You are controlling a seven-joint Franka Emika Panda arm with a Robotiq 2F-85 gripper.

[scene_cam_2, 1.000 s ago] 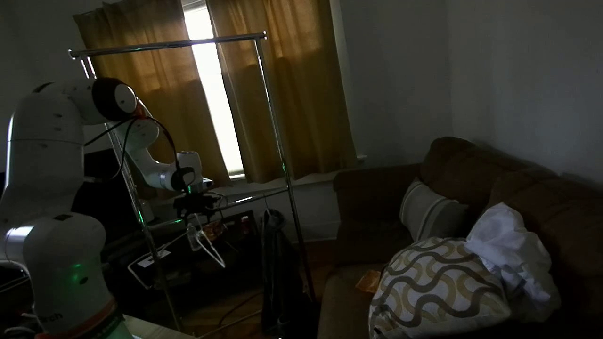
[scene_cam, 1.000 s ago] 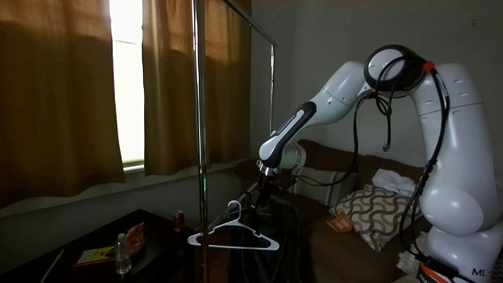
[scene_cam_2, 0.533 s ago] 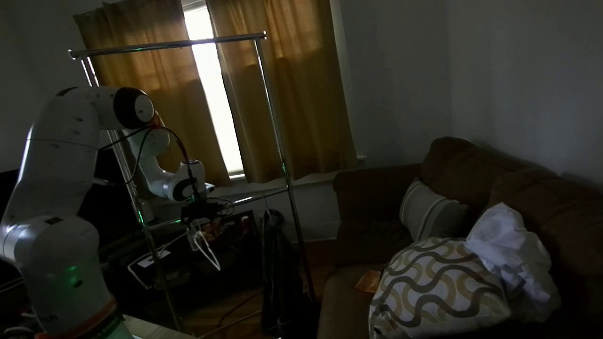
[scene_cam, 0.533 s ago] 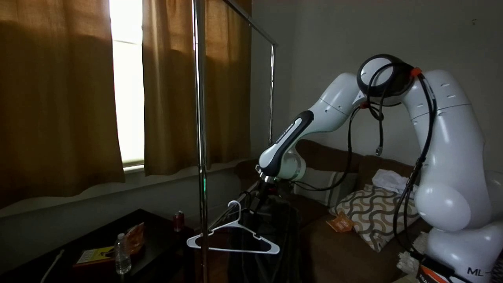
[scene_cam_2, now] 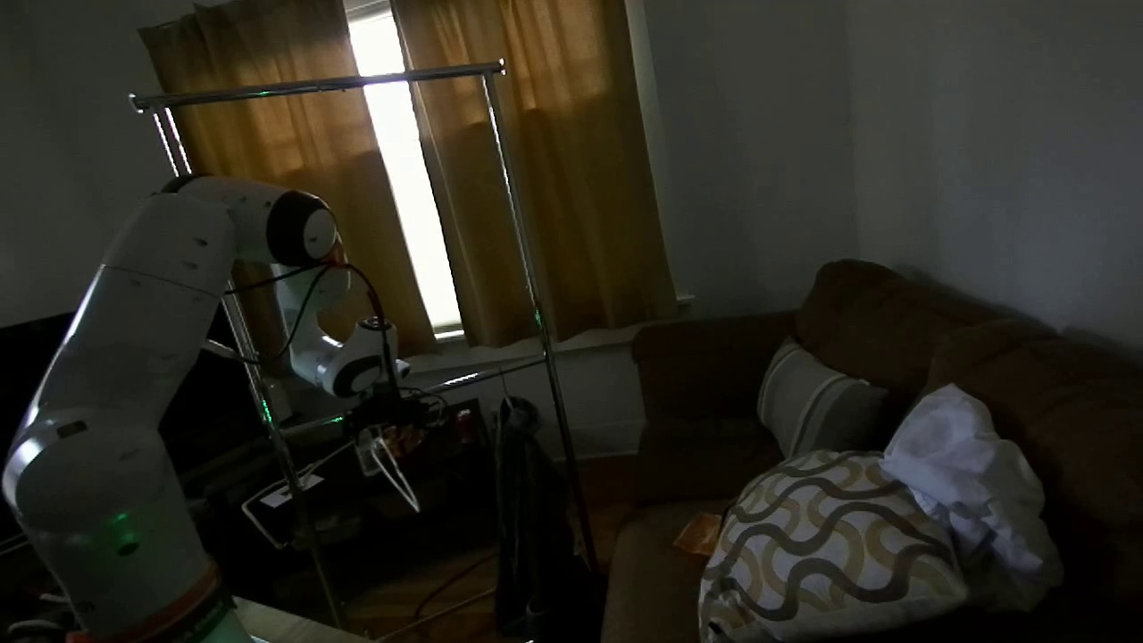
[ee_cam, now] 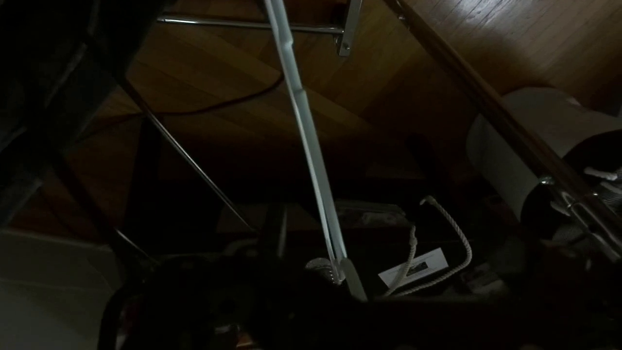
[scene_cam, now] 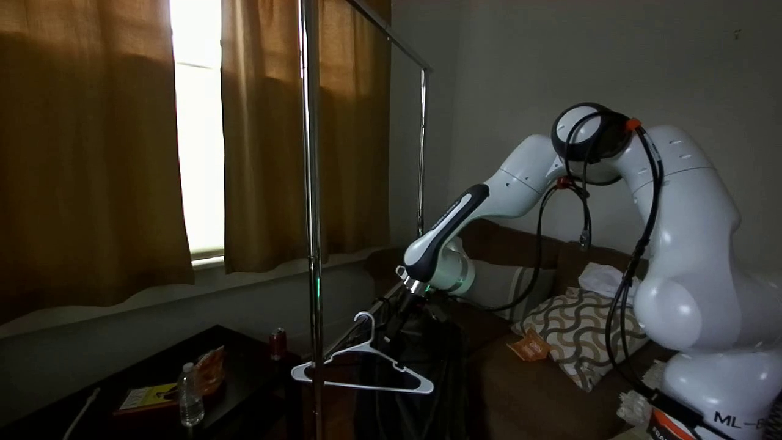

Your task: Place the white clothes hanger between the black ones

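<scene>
Hook over rail, by the look of it, and there dangles our white clothes hanger, low on the chrome rack, with a dark loop just beyond that I take for a black hanger; any others are lost in the gloom. Just right of the white one in an exterior view sits the gripper, jaws spread wide, nothing in their hold that I can see; contact, I can't call. How will it handle? Light, I'd say, smooth plastic, stiff with a little spring, not easily broken but quick to swing and apt to twist in a loose pinch. Best hold is the neck, right under the hook, a jaw either side of the flat, so it lifts straight off; grab a shoulder and the whole triangle probably tips. Over to the containers! On the dark table, at left, a clear bottle, cap on, contents too dim to judge; just right of it an orange bag, its inside hidden; farther back a red can, full or empty, who knows. And at right in the wrist view, a pale drum-like bin, dark at the mouth, white cord showing there.
</scene>
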